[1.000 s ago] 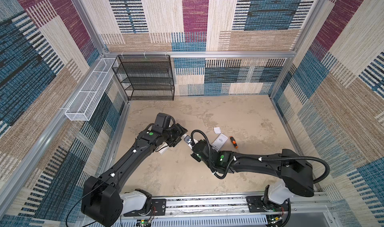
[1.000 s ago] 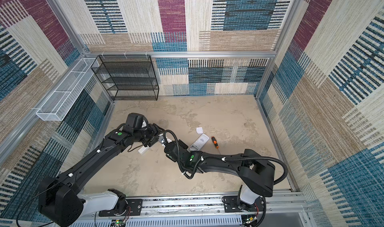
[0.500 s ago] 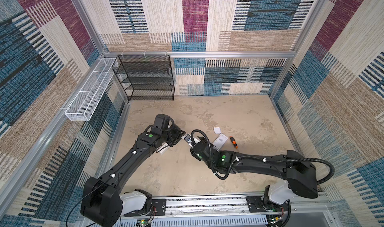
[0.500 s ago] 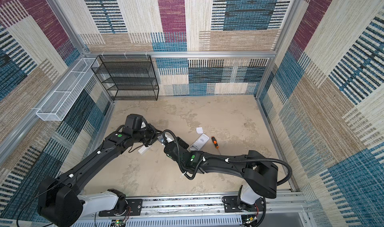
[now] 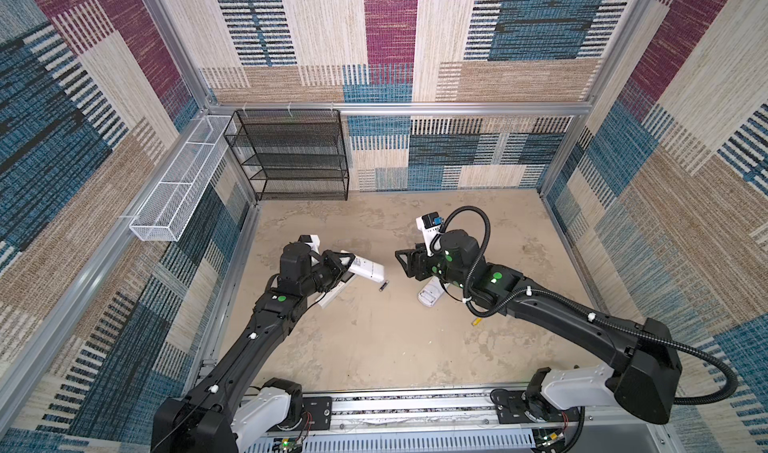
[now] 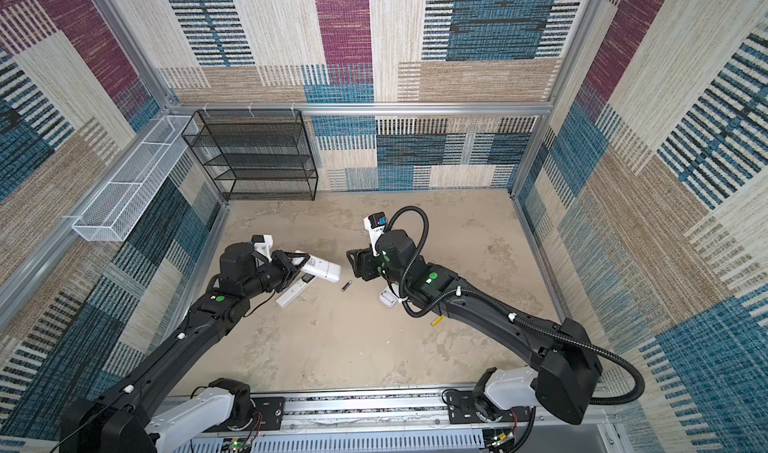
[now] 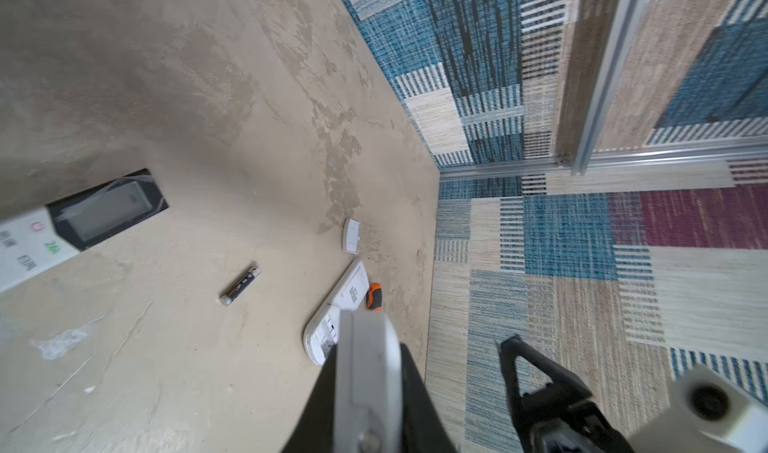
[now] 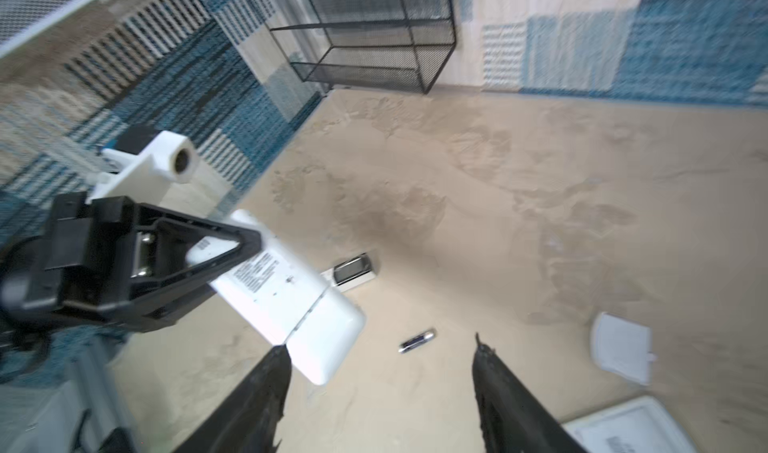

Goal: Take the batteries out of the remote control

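Batteries are the goal, so we are weighing each placement against that. We are using the tabletop as the drop zone for whatever comes out. We are clamping the left fingers on one end of the white remote, holding it clear of the tabletop with its back outward, so the end that we are judging to carry the battery cover is sticking out toward the other arm. The right fingers are standing wide apart and empty just beside that free end, seemingly placed to work the cover. A second remote is lying back-up and opened, near a loose cover and a screwdriver. The black battery is lying on the tabletop between the two arms, and the yellow battery is lying near the right arm.
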